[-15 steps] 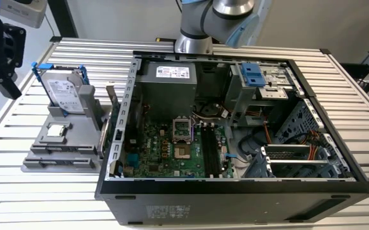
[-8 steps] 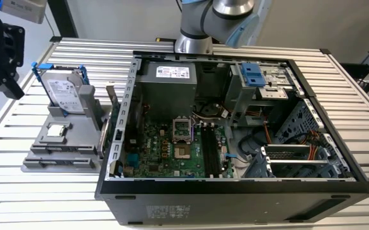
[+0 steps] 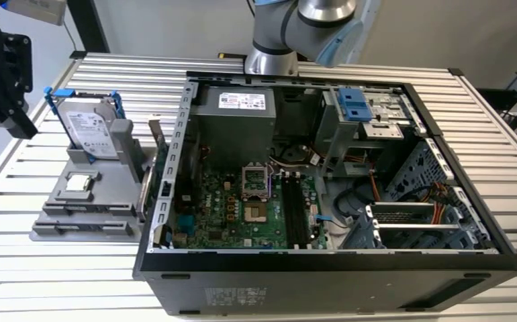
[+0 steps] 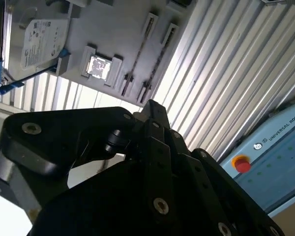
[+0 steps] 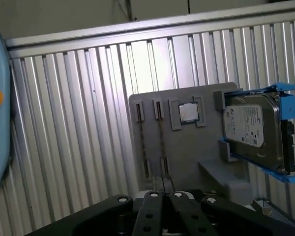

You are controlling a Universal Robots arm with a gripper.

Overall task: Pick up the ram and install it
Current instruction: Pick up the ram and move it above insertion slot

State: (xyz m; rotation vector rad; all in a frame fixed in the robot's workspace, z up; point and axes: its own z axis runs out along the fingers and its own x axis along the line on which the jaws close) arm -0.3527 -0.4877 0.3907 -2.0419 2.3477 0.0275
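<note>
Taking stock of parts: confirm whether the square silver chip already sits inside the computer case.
No, the silver chip lies on the gray holder outside the case.

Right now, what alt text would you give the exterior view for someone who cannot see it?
An open computer case lies on a slatted metal table, its green motherboard exposed. To the exterior view's left, a grey holder carries an upright hard drive and a small processor chip.

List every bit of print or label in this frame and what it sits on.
Hard drive label: too small to read.
Power supply sticker: too small to read.
Computer case outer sticker: blurred.
Blue control box, second wrist view: a brand name in pale letters, not quoted here.
</note>
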